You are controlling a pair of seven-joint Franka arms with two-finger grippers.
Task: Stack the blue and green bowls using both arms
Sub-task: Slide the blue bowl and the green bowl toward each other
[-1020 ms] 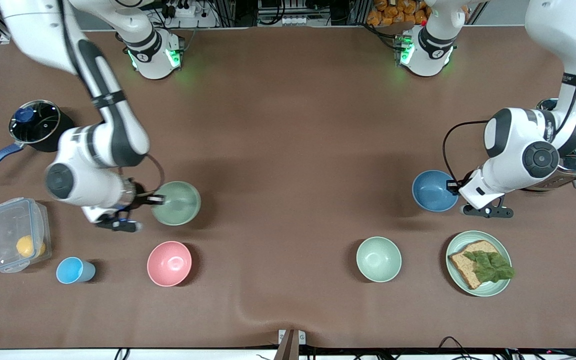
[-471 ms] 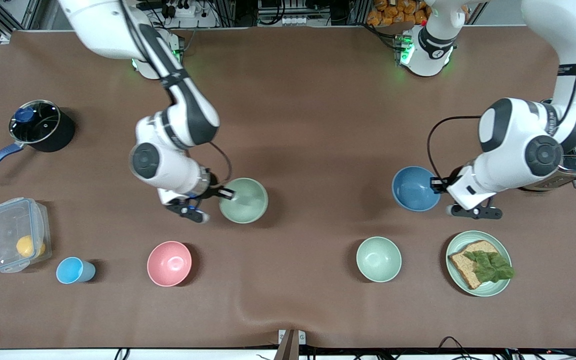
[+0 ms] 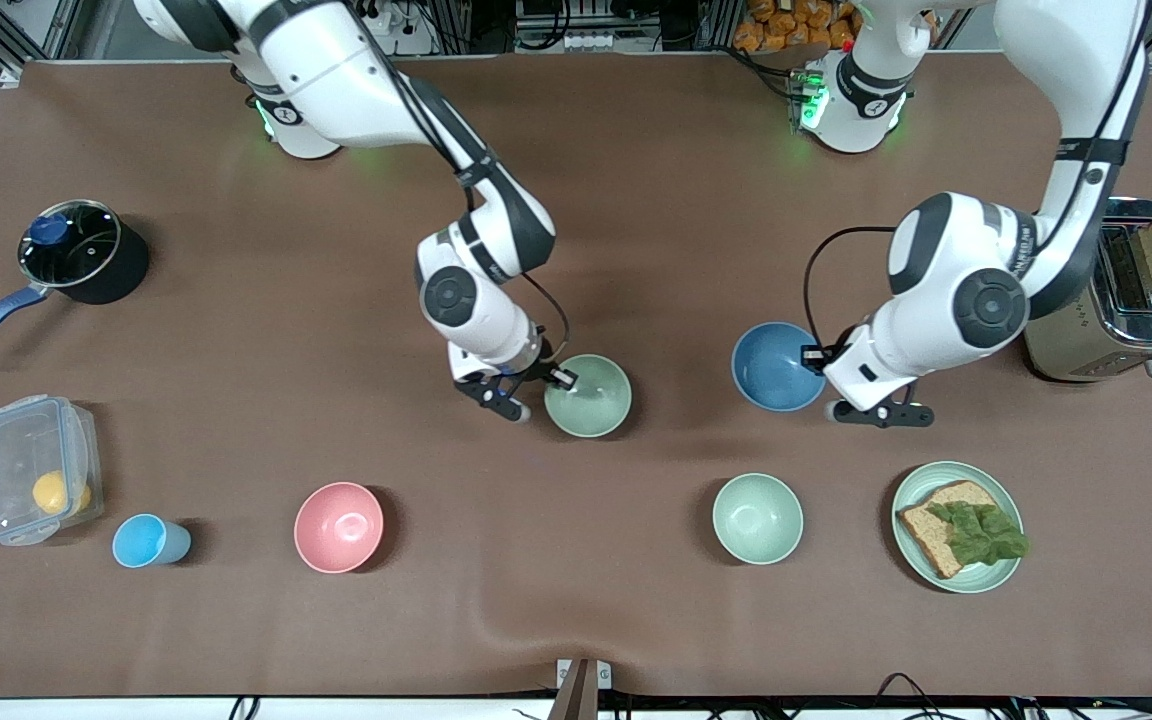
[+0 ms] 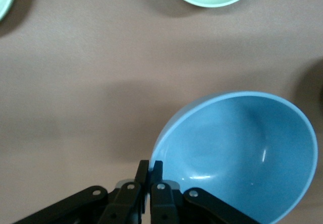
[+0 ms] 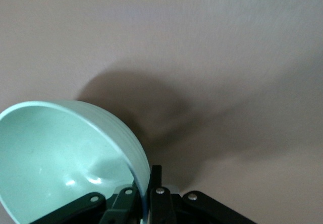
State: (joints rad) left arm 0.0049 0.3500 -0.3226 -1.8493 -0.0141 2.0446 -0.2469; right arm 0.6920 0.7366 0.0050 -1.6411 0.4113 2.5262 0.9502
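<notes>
Both bowls are already picked up, and the stacking itself is what remains. The right claw (image 3: 564, 379) is clamped on the rim of the green bowl (image 3: 589, 396), one finger inside the wall and one outside, as the right wrist view shows (image 5: 149, 196); the bowl is low at the table (image 3: 636, 200), being set down. The left claw (image 3: 816, 355) is pinched the same way on the rim of the blue bowl (image 3: 777, 366), its fingers (image 4: 150, 171) together on the thin wall, and the bowl appears tilted and lifted above the table. Taking the mint bowl (image 3: 758, 518) as the landmark: the blue bowl is held over the table farther from the front camera than the mint bowl, almost straight above it in that view, while the green bowl is held over a spot farther from the camera and toward the right arm's end. The two held bowls are near each other but apart, with bare table between them. My judgement is that the task is about halfway: the grasps and lifts are done; still to come are finishing setting the green bowl down, bringing the other over it, lowering it inside and releasing both rims.
</notes>
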